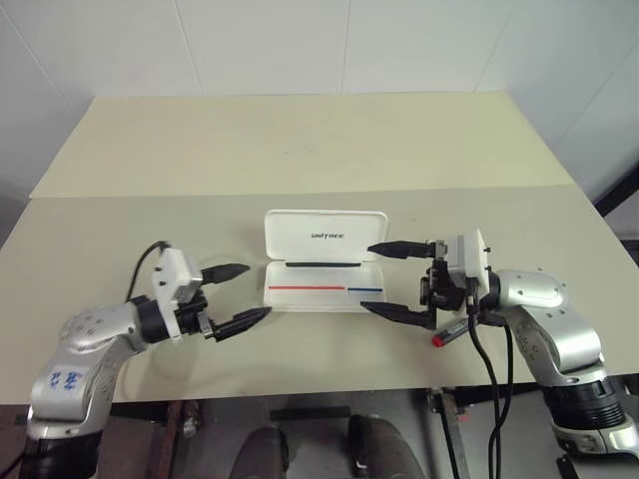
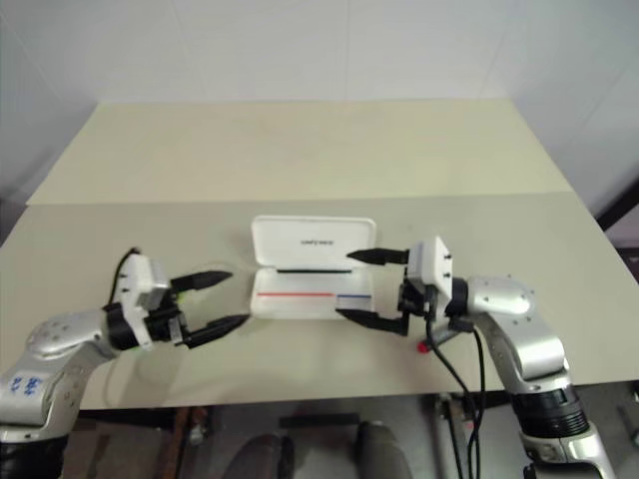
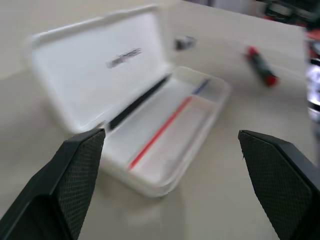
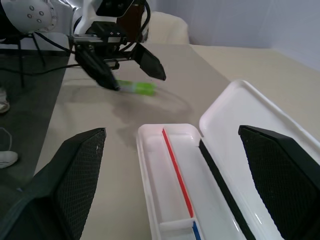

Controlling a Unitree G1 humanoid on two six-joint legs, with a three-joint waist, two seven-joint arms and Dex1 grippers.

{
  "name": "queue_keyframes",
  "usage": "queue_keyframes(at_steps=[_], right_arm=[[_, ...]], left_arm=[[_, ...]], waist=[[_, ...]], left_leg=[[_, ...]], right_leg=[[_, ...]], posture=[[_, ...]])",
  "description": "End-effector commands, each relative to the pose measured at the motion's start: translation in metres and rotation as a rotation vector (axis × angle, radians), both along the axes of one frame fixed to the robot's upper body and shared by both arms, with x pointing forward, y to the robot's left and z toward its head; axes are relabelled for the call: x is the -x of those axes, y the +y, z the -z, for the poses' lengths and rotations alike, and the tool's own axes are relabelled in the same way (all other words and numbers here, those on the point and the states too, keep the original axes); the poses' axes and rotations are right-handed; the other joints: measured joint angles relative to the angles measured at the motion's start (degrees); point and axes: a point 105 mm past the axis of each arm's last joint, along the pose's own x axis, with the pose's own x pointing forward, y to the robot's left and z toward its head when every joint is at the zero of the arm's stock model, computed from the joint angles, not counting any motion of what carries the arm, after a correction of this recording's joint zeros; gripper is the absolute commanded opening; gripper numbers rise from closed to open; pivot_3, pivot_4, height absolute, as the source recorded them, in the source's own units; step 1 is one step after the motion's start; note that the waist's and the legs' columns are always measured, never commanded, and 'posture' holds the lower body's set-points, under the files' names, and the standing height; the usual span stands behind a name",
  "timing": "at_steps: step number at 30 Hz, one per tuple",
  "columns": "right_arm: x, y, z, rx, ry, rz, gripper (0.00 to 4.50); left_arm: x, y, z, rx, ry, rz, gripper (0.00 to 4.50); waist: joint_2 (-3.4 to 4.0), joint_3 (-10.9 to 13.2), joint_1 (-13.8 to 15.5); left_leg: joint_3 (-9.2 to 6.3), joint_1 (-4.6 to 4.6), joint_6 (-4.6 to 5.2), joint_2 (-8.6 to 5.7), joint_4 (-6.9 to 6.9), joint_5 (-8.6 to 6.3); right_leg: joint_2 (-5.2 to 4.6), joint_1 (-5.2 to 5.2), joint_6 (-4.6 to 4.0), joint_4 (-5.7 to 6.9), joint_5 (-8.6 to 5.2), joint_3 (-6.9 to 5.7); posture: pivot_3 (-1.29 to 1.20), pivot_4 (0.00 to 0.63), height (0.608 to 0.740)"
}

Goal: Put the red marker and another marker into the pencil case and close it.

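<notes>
the pencil case lies open on the table between my two hands, lid tipped back, so i can drop things in. it has nothing in it yet. my left gripper is wide open and holds nothing. the green marker lies on the table just by its fingers. my right gripper is wide open too, and it is empty. the red marker lies on the table near the front edge, under my right wrist. i think each hand waits near its own marker, ready to pick it up.
</notes>
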Motion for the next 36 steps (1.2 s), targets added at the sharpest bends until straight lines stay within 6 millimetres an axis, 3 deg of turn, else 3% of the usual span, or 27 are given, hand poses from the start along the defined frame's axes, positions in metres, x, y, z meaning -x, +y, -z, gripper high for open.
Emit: queue_keyframes(at_steps=[1, 5, 10, 13, 19, 28, 36], right_arm=[[0.0, 0.004, -0.008, -0.008, -0.041, -0.03, 4.5], [-0.002, -0.007, -0.004, 0.02, -0.019, -0.009, 4.5], [-0.005, -0.039, 0.004, 0.074, 0.021, 0.084, 4.5], [-0.005, -0.075, 0.017, 0.143, 0.079, 0.185, 4.5], [0.001, -0.118, 0.03, 0.208, 0.128, 0.339, 4.5], [0.035, -0.135, 0.043, 0.249, 0.232, 0.424, 4.5], [0.049, -0.143, 0.041, 0.341, 0.258, 0.411, 4.5]], left_arm=[[0.012, 0.015, -0.004, -0.017, -0.039, -0.087, 4.48], [0.019, 0.007, -0.003, -0.013, -0.056, -0.042, 4.48], [0.026, -0.003, -0.007, -0.017, -0.082, 0.093, 4.48], [0.03, -0.003, -0.014, -0.04, -0.099, 0.188, 4.48], [0.032, -0.001, -0.022, -0.054, -0.133, 0.289, 4.48], [0.034, -0.022, -0.027, -0.069, -0.129, 0.409, 4.48], [0.027, -0.04, -0.041, -0.069, -0.128, 0.448, 4.48]], waist=[[0.0, 0.0, 0.0], [-0.01, 0.0, 0.3], [0.0, 0.0, 0.4], [0.0, 0.0, 0.2], [0.02, 0.0, 0.1], [0.03, 0.0, 0.3], [0.02, 0.0, 0.3]], left_leg=[[0.0, -0.01, 0.0, -0.01, 0.0, 0.0], [0.03, -0.01, 0.02, -0.03, -0.05, -0.06], [-0.05, -0.06, 0.12, -0.31, -0.1, -0.11], [0.04, -0.06, 0.22, -0.32, -0.14, -0.17], [0.11, -0.03, 0.22, -0.28, -0.32, -0.18], [0.15, -0.01, 0.19, -0.24, -0.24, -0.17], [0.2, 0.03, 0.19, -0.23, -0.01, -0.17]], right_leg=[[0.0, 0.0, 0.0, -0.01, 0.0, 0.0], [-0.35, 0.0, -0.02, -0.1, -0.01, -0.01], [-0.76, 0.06, -0.17, -0.21, -0.09, -0.36], [-0.77, 0.07, -0.14, -0.33, -0.07, -0.31], [-0.59, 0.06, -0.05, -0.46, -0.03, -0.34], [-0.07, 0.09, 0.05, -0.43, 0.03, -0.2], [0.07, 0.16, 0.03, -0.42, 0.06, 0.06]], posture=[[0.0, 0.15, 0.74], [0.0, 0.15, 0.74], [0.0, 0.15, 0.74], [0.0, 0.15, 0.74], [0.0, 0.15, 0.74], [0.0, 0.15, 0.74], [0.0, 0.15, 0.74]])
